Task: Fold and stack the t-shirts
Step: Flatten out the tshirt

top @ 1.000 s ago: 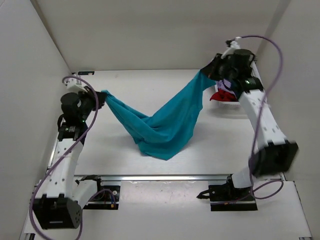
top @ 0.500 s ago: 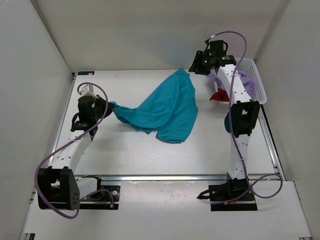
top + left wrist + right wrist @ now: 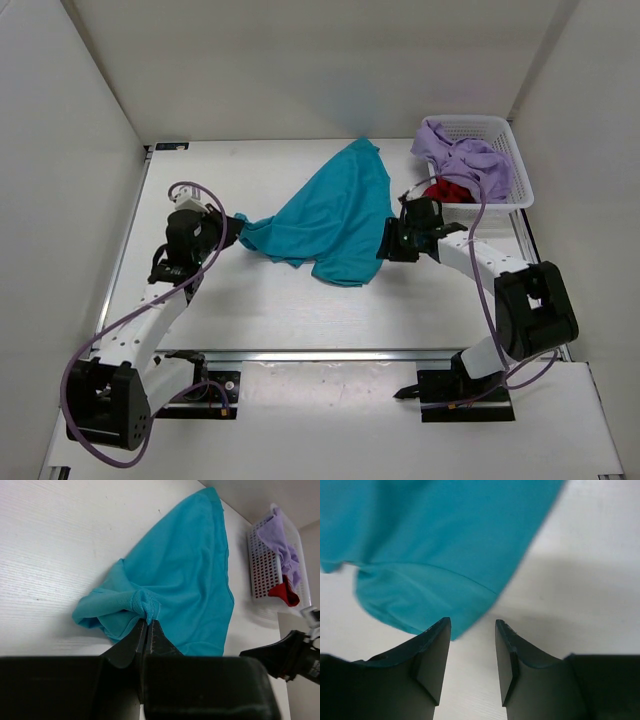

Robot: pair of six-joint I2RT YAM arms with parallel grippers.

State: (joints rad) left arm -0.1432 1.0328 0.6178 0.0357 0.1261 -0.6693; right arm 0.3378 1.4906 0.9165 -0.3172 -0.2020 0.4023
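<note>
Since a second ago, the teal t-shirt (image 3: 335,215) has been released by the right gripper (image 3: 472,625), now lowered from the mesh basket (image 3: 500,125) to the shirt's basket-side hem, jaws parted and empty. The shirt is spread crumpled beside the basket, with one bunched corner clenched by the left gripper (image 3: 146,625) (the corner farthest from the basket). Should only one layer be pinched, the cloth could be dragged askew.
</note>
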